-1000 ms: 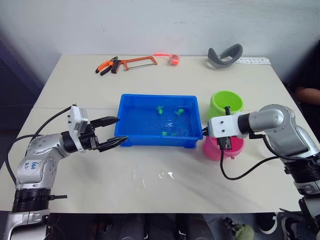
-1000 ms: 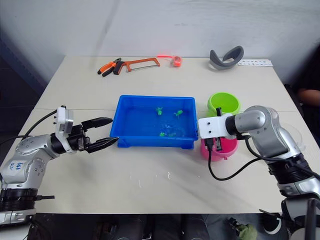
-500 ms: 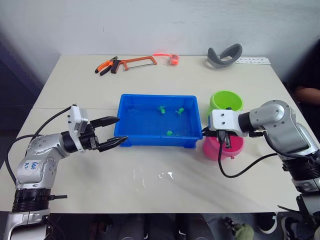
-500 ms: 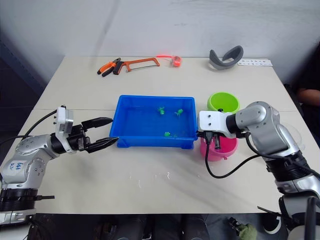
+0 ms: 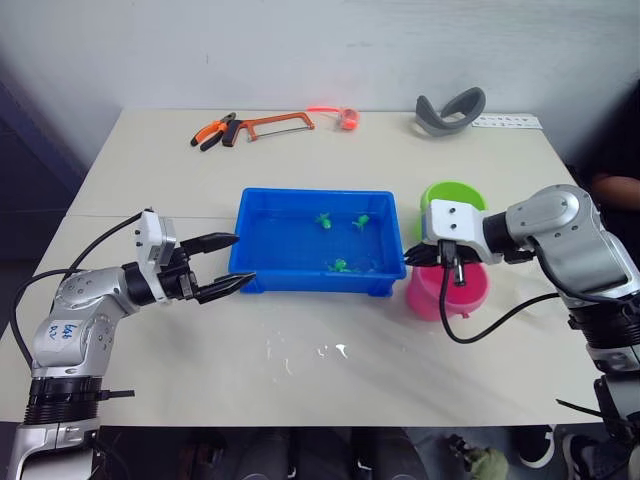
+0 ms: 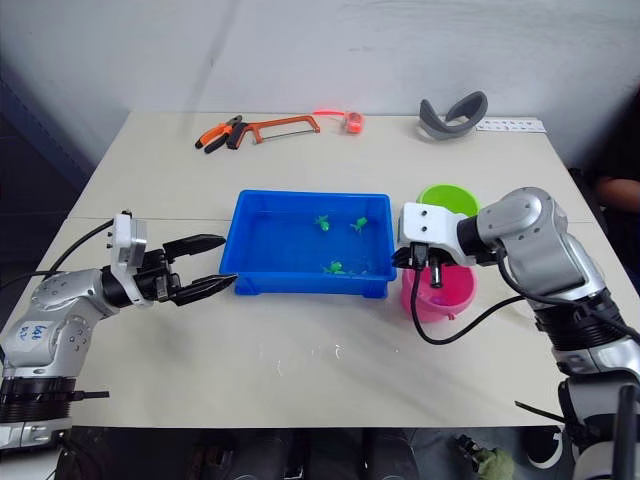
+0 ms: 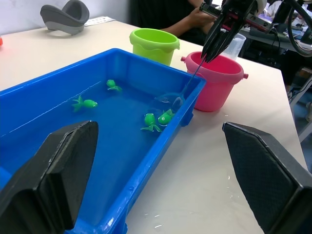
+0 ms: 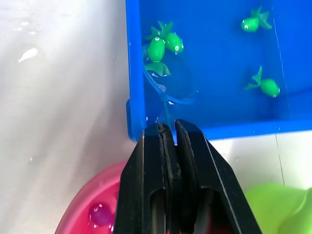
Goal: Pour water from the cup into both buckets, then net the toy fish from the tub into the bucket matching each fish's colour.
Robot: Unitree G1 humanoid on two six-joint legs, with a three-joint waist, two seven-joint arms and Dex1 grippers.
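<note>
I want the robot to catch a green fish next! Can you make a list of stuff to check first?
1. Net held: ok, the right gripper is shut on its handle.
2. Hoop in the tub: ok, it sits in the water by the near right corner.
3. Green fish near the hoop: ok, two float right beside it.
4. Fish inside the hoop: cannot tell.
5. Green bucket reachable: ok, upright, just behind the pink bucket.
6. Left gripper out of the way: ok, open, outside the tub's left end.
</note>
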